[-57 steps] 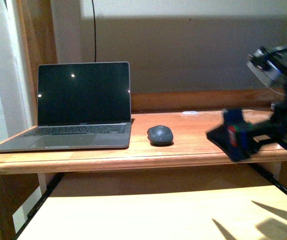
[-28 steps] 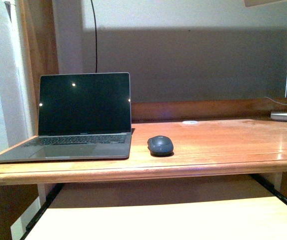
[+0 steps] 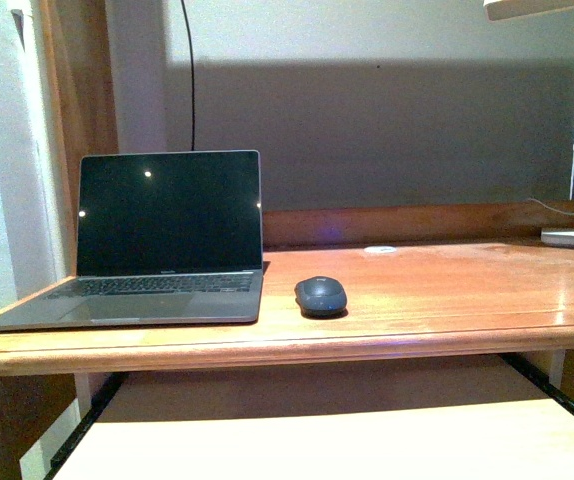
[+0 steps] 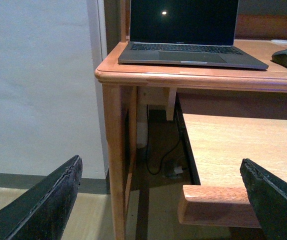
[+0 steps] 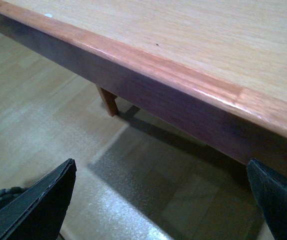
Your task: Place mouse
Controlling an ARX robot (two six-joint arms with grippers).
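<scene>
Item: mouse [image 3: 321,296]. Small, dark grey, smooth domed oval. It lies flat on the desk [image 3: 447,290], just beside the open laptop [image 3: 157,240] on its right, apart from it.

Change: the right arm, over the desk's right side a second ago, has left the front view; the mouse has not shifted. Judgement: placement looks done, arms drawn back.

Left gripper [image 4: 159,180]: fingers spread wide, empty, low beside the desk's corner.

Right gripper [image 5: 161,170]: likewise wide, empty, below a wooden edge.
</scene>
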